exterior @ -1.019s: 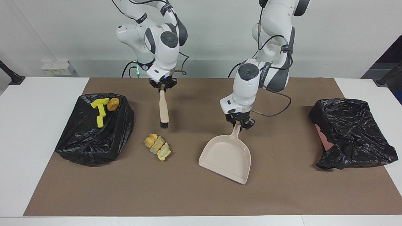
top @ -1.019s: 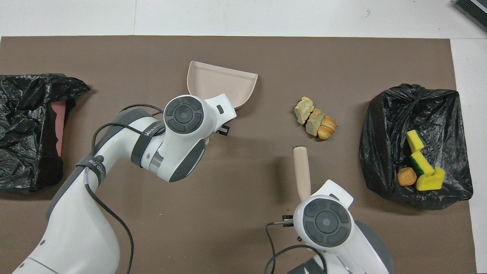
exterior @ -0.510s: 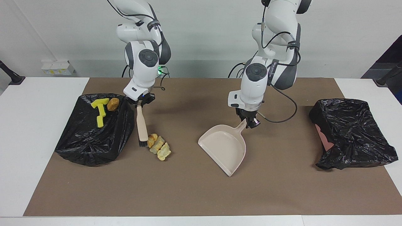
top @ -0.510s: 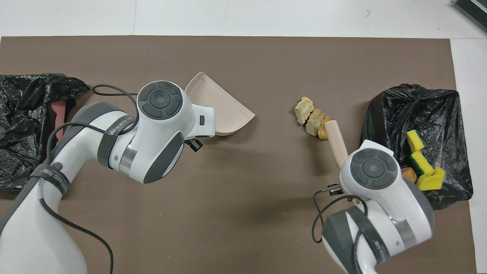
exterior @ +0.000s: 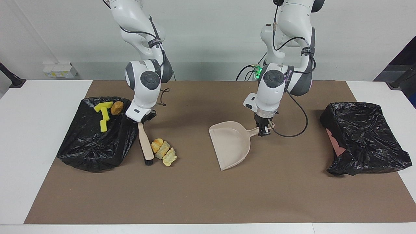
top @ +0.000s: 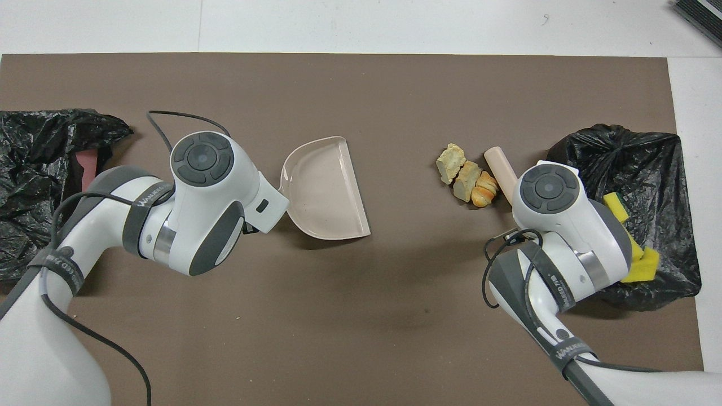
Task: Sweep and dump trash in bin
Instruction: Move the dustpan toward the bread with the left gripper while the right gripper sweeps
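Note:
Three pale yellow-tan chunks of trash (exterior: 163, 152) (top: 467, 179) lie in a row on the brown mat. My right gripper (exterior: 140, 119) is shut on the handle of the beige brush (exterior: 145, 145) (top: 499, 169). Its black bristles (exterior: 149, 161) are down at the mat, between the chunks and the bin (exterior: 94, 146) (top: 620, 152). Yellow-green sponge pieces (exterior: 103, 113) and an orange-brown lump (exterior: 117, 107) lie in that bin. My left gripper (exterior: 264, 129) is shut on the handle of the beige dustpan (exterior: 230, 143) (top: 324, 189). The dustpan's mouth faces the chunks across a gap of bare mat.
A second bin lined with a black bag (exterior: 364, 136) (top: 39, 186) sits at the left arm's end of the table, a pink wall showing under the bag. The brown mat (exterior: 195, 195) covers most of the white table.
The right arm carried the brush toward the bin and lowered it beside the chunks. The left gripper turned the dustpan so that its mouth faces the chunks.

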Controlling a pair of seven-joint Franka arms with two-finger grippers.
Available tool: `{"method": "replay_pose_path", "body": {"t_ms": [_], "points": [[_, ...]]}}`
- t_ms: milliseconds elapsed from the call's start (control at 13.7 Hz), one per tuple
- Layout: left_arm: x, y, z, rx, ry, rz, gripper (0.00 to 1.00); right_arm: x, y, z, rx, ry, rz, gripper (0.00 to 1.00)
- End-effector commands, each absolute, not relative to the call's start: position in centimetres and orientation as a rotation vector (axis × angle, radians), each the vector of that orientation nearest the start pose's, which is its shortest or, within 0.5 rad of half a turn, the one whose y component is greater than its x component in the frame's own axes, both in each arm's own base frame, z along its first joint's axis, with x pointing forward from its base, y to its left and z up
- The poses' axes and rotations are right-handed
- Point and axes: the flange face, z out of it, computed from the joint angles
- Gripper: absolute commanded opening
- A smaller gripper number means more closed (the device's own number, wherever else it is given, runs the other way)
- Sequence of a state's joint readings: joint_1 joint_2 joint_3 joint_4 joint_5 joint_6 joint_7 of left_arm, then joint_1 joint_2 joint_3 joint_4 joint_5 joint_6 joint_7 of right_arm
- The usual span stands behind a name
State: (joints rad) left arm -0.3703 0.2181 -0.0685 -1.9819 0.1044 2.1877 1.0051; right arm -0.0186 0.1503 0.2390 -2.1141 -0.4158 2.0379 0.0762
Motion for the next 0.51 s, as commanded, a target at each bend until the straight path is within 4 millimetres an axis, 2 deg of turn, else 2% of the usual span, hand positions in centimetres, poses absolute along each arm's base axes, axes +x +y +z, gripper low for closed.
{"method": "replay_pose_path", "body": {"t_ms": [0,146,218,291,364,437], "points": [[51.5,-23.6,35.7,-2.203,2.126,0.053,0.08,54.0,11.2,32.9,-3.322,-0.609,0.288,0.0],[50.6,-23.1,35.5,-2.208,2.127,0.09,0.21,54.4,12.7,32.3,-3.271,-0.58,0.275,0.0],[50.3,-23.0,35.6,-2.228,2.108,0.11,0.29,54.3,14.1,32.2,-3.255,-0.614,0.264,0.0],[49.9,-22.7,35.4,-2.285,2.052,0.16,0.5,54.2,15.1,32.4,-3.248,-0.642,0.25,0.0],[49.9,-22.6,35.4,-2.329,2.001,0.176,0.58,54.2,16.0,32.5,-3.229,-0.644,0.24,0.0],[49.9,-22.7,35.5,-2.333,1.995,0.167,0.58,53.8,17.5,32.6,-3.181,-0.613,0.238,0.0]]}}
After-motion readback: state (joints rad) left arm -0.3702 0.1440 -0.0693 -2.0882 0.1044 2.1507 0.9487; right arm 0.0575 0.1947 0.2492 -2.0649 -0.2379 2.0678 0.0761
